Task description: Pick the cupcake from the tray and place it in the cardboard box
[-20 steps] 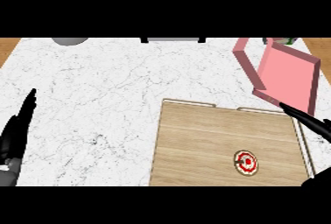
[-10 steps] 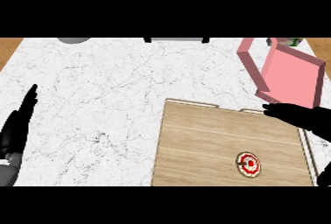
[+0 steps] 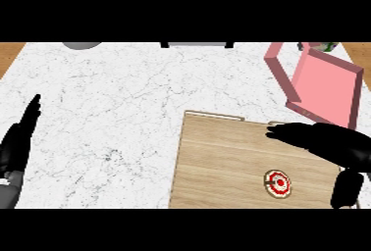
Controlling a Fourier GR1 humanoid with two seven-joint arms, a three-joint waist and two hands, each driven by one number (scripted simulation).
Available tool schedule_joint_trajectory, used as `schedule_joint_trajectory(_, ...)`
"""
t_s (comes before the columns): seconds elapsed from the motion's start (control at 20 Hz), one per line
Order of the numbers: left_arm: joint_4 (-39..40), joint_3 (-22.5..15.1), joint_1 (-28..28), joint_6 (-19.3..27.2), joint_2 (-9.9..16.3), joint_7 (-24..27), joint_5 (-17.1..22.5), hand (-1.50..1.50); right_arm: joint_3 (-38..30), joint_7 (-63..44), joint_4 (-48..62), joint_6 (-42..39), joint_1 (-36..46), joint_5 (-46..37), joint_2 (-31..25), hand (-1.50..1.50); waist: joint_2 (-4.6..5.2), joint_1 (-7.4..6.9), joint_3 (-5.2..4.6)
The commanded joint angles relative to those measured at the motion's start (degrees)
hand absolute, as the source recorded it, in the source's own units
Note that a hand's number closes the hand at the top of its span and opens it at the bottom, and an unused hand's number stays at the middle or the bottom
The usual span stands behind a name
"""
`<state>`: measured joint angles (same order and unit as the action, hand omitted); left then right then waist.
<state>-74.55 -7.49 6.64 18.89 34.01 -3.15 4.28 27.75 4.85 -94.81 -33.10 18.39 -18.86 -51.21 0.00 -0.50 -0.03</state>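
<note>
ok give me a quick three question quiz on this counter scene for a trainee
1. True or false: the round red-and-white cupcake sits on the light wooden tray.
2. Which hand is over the tray: A) the left hand, B) the right hand?
3. Fill in: the pink open box lies beyond the tray's far ____ corner.

Key
1. True; it rests near the tray's right side.
2. B; the right hand is spread above the tray's far right part, fingers straight, holding nothing. The left hand rests open at the left edge of the white marble counter.
3. Right.
</note>
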Motion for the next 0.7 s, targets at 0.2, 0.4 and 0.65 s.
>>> schedule_joint_trajectory(0.2, 0.52, 2.43, -1.14, -1.49, -3.55, 0.03, -3.93, 0.00, -3.87, -2.34, -1.96, -7.91, -0.43, -5.88, 5.76, -1.50, -0.03, 0.46, 0.03)
schedule_joint_trajectory(0.4, -0.68, 3.29, -2.62, -1.81, -5.23, 1.70, -5.18, 0.00, -2.16, -6.64, -2.72, -8.82, -1.53, -9.93, 11.61, -1.50, -0.04, 0.37, 0.02)
schedule_joint_trajectory(0.65, -0.80, 6.54, 0.76, -5.29, -4.43, -2.83, -5.76, 0.00, -4.77, -1.22, -1.82, -10.60, -2.18, -12.32, 14.06, -1.50, -0.02, 0.44, 0.04)
